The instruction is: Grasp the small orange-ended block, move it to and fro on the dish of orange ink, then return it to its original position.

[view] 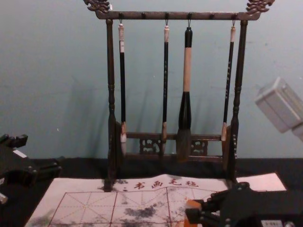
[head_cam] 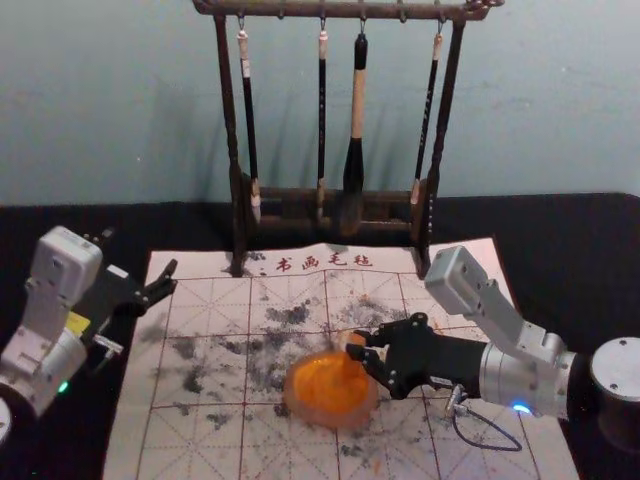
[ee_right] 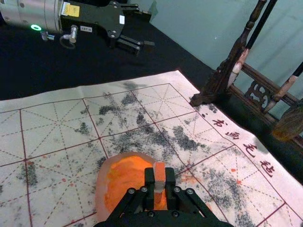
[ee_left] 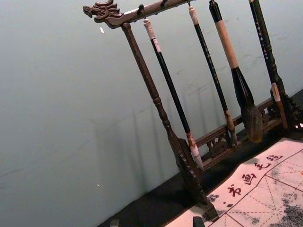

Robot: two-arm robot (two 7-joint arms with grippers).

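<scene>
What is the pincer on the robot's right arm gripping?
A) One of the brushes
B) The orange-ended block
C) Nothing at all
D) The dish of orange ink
B: the right pincer has the orange-ended block between its fingers, while the dish sits on the mat and the brushes hang from the rack.

Right arm [head_cam: 510,378]: in from right, forearm nearly crosswise. Right gripper [head_cam: 357,345] near centre, pointing left, fingers [ee_right: 149,182] closed in a pinch. Left arm [head_cam: 50,365]: at left, slanting far and rightward. Left gripper [head_cam: 140,253] pointing far, fingers spread apart.
</scene>
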